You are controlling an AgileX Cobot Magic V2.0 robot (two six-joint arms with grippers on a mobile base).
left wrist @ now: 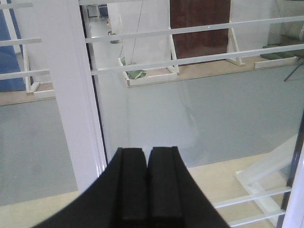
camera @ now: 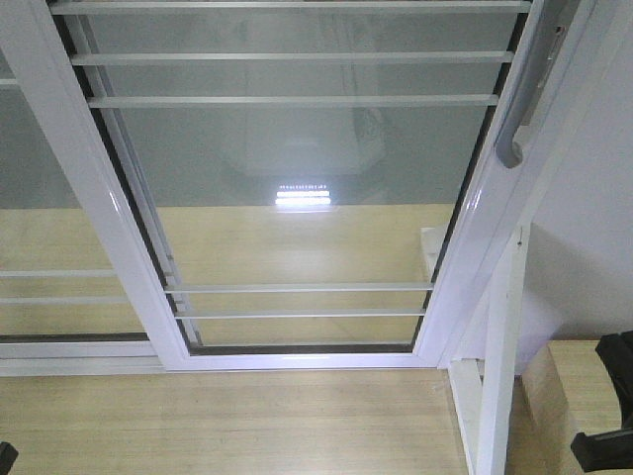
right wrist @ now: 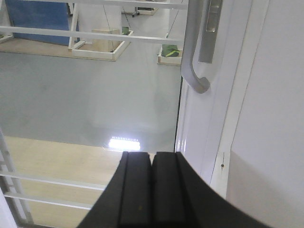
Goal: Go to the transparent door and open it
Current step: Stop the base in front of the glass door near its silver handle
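Observation:
The transparent door point(camera: 297, 168) fills the front view: clear glass in a white frame with thin white horizontal bars. Its curved silver-grey pull handle point(camera: 524, 109) is on the right stile, and shows at the top of the right wrist view point(right wrist: 192, 47). My right gripper point(right wrist: 152, 154) is shut and empty, below and left of the handle's lower end, apart from it. My left gripper point(left wrist: 147, 149) is shut and empty, facing the glass beside a white stile point(left wrist: 76, 95). The arms barely show in the front view.
A second white-framed glass panel point(camera: 40, 228) without a handle overlaps on the left. A white wall point(camera: 593, 218) stands right of the door. A white post point(camera: 499, 356) and a wooden surface point(camera: 584, 386) are at the lower right. Wood-look floor point(camera: 227, 426) lies before the door.

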